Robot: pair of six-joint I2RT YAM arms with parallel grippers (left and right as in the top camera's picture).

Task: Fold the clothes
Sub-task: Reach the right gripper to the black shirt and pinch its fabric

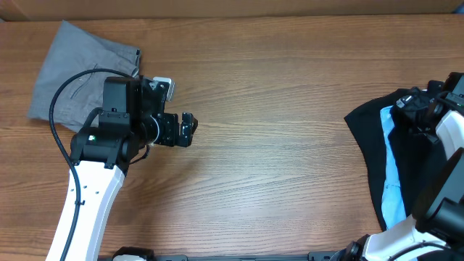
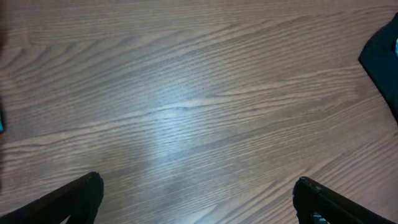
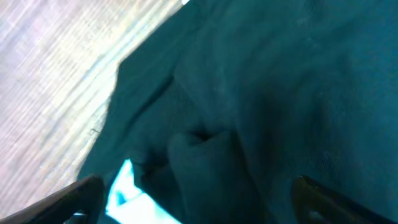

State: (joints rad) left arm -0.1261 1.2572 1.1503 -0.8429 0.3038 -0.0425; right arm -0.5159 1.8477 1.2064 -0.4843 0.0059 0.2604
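Observation:
A folded grey garment [image 1: 80, 72] lies at the far left of the table, partly under my left arm. A crumpled black garment [image 1: 373, 156] with a light blue part [image 1: 391, 181] lies at the right edge; it fills the right wrist view [image 3: 261, 93]. My left gripper [image 1: 187, 130] is open and empty over bare wood [image 2: 198, 186], right of the grey garment. My right gripper [image 1: 409, 101] is open just above the black garment [image 3: 196, 186]; its fingers straddle the cloth.
The wooden table [image 1: 275, 109] spans the view. The black garment's edge shows at the right of the left wrist view [image 2: 382, 56]. My right arm's white link [image 1: 449, 138] lies over the black garment.

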